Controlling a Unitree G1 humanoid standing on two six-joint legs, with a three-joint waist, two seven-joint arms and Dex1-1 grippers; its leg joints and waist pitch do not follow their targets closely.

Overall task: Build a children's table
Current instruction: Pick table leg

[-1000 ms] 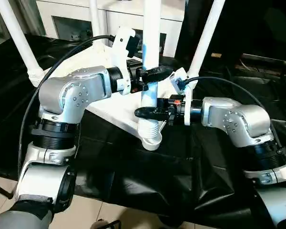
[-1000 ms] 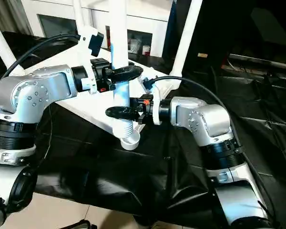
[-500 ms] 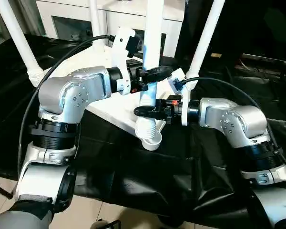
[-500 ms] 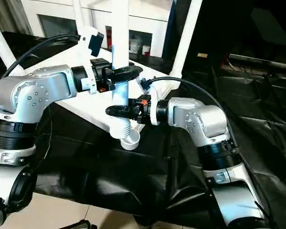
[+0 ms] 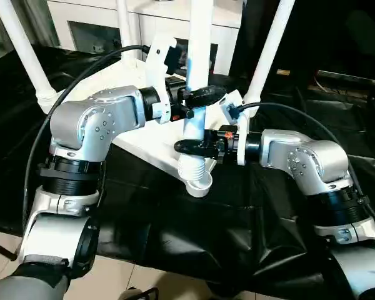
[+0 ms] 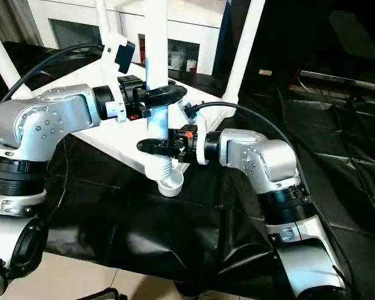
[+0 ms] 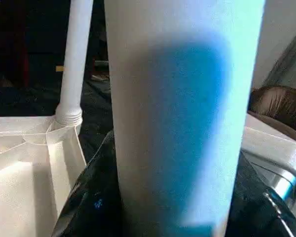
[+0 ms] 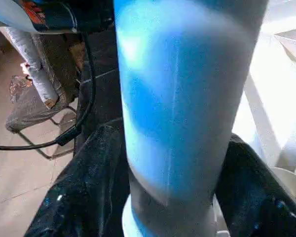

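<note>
at frame centre, the white leg stood upright, its threaded end at the near corner socket of the upside-down table top. the left hand gripped the leg higher up. the right hand closed around it just above the socket.

White tabletop upside down on black sheet, legs upright, nearest leg over corner socket

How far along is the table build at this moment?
Three legs already stand in corner sockets of the upside-down table top. The fourth leg is in hand: the left gripper holds it high, the right gripper just above its threaded end. Left: seating it fully in the near corner socket.
</note>
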